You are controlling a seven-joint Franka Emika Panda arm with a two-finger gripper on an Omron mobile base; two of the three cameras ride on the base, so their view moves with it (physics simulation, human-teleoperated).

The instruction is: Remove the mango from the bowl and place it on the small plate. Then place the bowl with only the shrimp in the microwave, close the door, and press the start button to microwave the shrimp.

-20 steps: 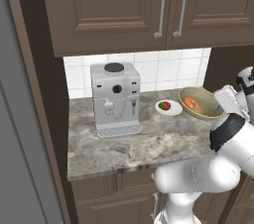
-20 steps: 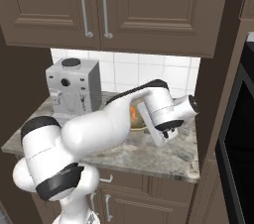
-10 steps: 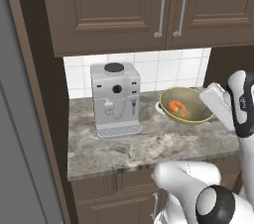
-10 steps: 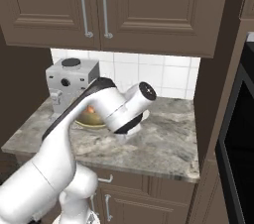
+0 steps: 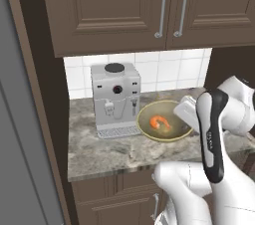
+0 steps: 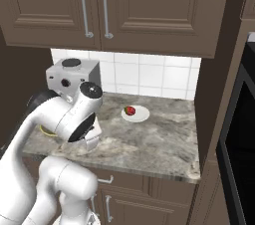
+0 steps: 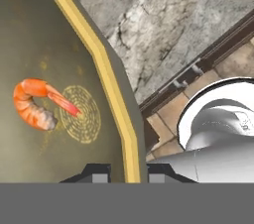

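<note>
The gripper is closed on the rim of the bowl, its two dark tips pinching the yellow edge from either side at the bottom of the hand view. The shrimp lies inside, near the bowl's ringed centre and well apart from the gripped edge. In the left base view the bowl sits over the marbled surface just right of the coffee machine, with the shrimp curled in its middle; the white hand covers the bowl's right rim, so the pinch itself is hidden there (whether the bowl rests on the surface or hangs just above it cannot be told). In the right base view the arm hides nearly all of the bowl, leaving a yellow sliver at the left, and the gripper is behind the wrist. Farther right on the surface, well apart from the bowl, the plate carries the mango on its left part. The microwave is cut off at the right edge, a dark front with little detail.
</note>
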